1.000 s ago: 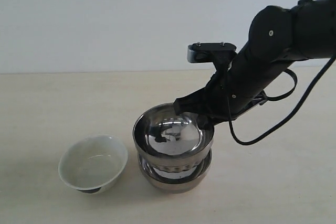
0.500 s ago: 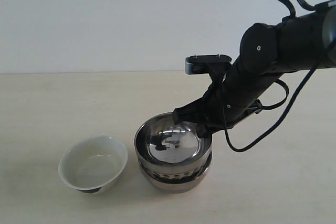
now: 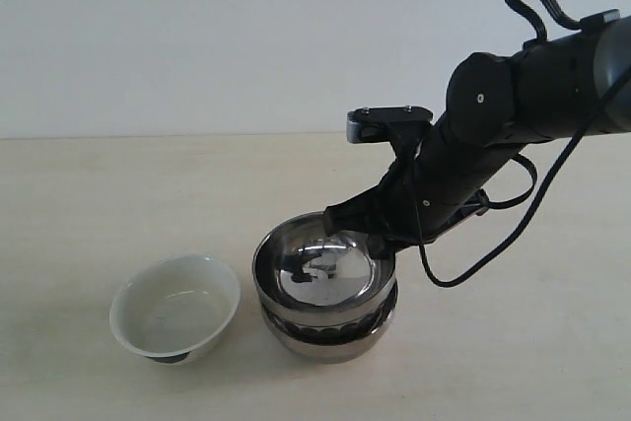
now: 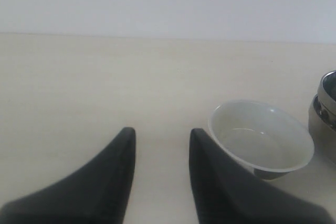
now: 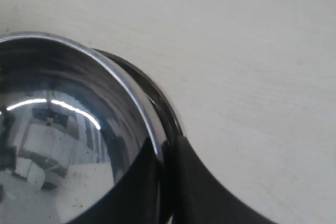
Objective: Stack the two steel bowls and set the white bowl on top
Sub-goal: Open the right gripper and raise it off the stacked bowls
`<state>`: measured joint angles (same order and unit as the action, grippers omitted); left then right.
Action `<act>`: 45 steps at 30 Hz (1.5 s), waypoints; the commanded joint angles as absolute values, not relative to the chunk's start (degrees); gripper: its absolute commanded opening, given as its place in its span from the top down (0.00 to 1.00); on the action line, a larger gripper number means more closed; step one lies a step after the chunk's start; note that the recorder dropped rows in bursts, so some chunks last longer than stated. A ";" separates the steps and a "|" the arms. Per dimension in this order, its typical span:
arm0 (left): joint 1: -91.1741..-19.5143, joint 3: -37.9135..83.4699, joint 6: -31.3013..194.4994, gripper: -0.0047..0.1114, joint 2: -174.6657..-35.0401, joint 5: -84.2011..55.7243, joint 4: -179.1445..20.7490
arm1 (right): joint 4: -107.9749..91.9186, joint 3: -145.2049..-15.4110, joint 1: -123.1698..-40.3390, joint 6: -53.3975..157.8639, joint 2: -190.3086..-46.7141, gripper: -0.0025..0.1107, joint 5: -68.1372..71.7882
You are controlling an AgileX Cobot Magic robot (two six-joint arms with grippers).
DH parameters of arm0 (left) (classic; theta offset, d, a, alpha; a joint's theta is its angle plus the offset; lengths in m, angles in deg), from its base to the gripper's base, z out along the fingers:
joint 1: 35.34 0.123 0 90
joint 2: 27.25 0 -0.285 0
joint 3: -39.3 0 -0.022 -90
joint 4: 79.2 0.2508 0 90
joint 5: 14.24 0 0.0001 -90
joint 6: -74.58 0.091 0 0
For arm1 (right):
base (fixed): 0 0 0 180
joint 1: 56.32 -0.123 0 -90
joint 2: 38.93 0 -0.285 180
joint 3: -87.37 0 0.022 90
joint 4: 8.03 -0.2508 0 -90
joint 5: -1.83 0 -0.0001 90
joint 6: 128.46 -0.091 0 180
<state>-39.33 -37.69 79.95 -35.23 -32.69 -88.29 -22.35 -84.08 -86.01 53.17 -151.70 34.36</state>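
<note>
Top steel bowl (image 3: 320,273) nested in bottom steel bowl (image 3: 330,344) on the counter (image 3: 99,204); white bowl (image 3: 175,308) off the stack.
I read both steel bowls as mirror-bright. The right gripper (image 3: 340,222) pinches the top one's right rim, one finger inside and one outside. The white bowl is glossy, upright and empty, with a dark foot, and sits just left of the stack without touching it. The left gripper (image 4: 160,148) hangs over bare counter beside the white bowl, fingers spread, holding nothing. The right arm (image 3: 513,96) and its cable (image 3: 493,253) lean in over the stack from the right. Count: two steel bowls, one white bowl, two grippers.
</note>
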 commanded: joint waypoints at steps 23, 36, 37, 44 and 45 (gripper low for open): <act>-39.17 -37.91 80.12 0.68 -35.04 -32.30 -88.36 | -22.26 -84.09 -86.06 52.43 -151.42 0.98 33.12; -39.17 -37.91 80.12 0.68 -35.04 -32.30 -88.36 | -22.37 -79.48 -86.16 52.10 -151.42 0.98 26.08; -39.17 -37.91 80.12 0.68 -35.04 -32.30 -88.36 | -22.37 -79.48 -86.16 52.10 -151.42 0.98 26.31; -39.17 -37.91 80.12 0.68 -35.04 -32.30 -88.36 | -23.38 -79.48 -86.16 52.72 -151.42 0.71 27.25; -39.17 -37.91 80.12 0.68 -35.04 -32.30 -88.36 | -23.80 -79.48 -86.16 52.72 -151.42 0.67 27.25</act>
<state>-39.33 -37.69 79.95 -35.23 -32.69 -88.29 -23.17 -79.63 -86.01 52.50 -151.70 27.01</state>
